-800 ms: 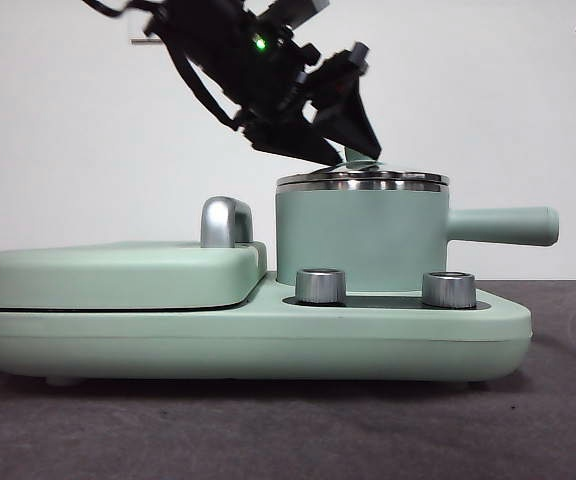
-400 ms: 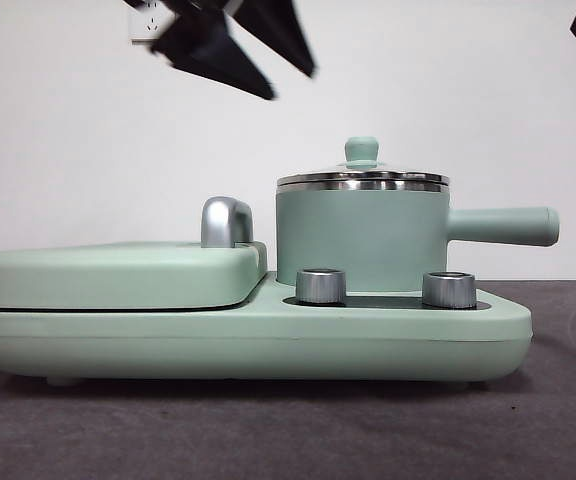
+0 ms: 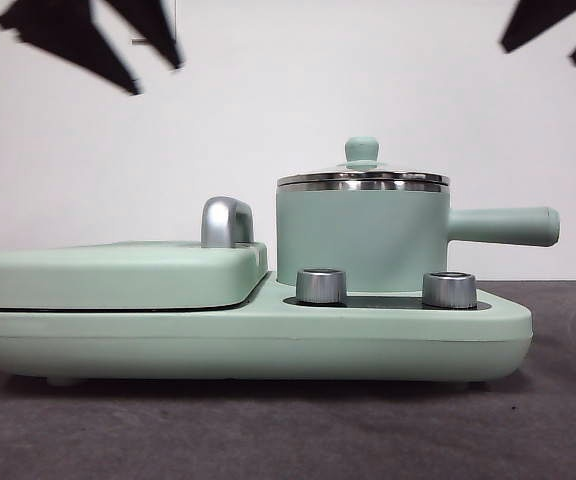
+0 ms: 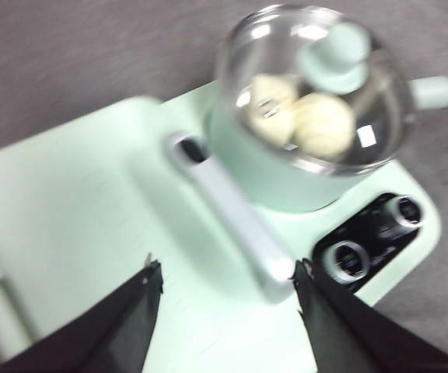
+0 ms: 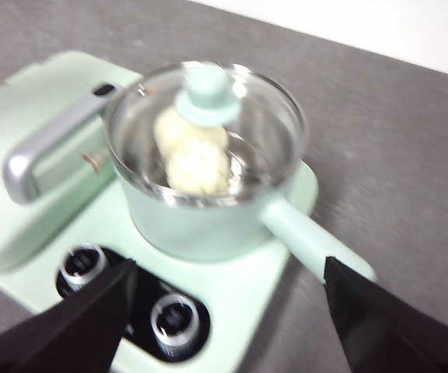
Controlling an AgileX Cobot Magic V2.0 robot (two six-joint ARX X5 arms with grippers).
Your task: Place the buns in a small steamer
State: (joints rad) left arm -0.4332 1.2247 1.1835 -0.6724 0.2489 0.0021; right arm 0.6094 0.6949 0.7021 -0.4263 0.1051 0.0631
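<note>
Buns [image 5: 195,154] lying inside the lidded small steamer [image 3: 360,238], left tool [image 4: 224,311] and right tool [image 5: 224,315] both wide, empty, raised clear; task apparently complete, only withdrawal remaining.

Small steamer [image 3: 363,238] lidded, green knob [image 3: 361,150] on top, seated on mint base [image 3: 268,335] beside closed grill plate [image 3: 118,275]. Two steel dials [image 3: 321,285] in front. Dark hand tips at both top corners.

Matt mint-green finish on the small steamer [image 3: 358,238], shiny steel rim, clear glossy glass lid [image 5: 208,132]. Chrome grill handle [image 4: 232,217] gleams. Table [image 3: 288,430] looks dull grey, cloth-like.
</note>
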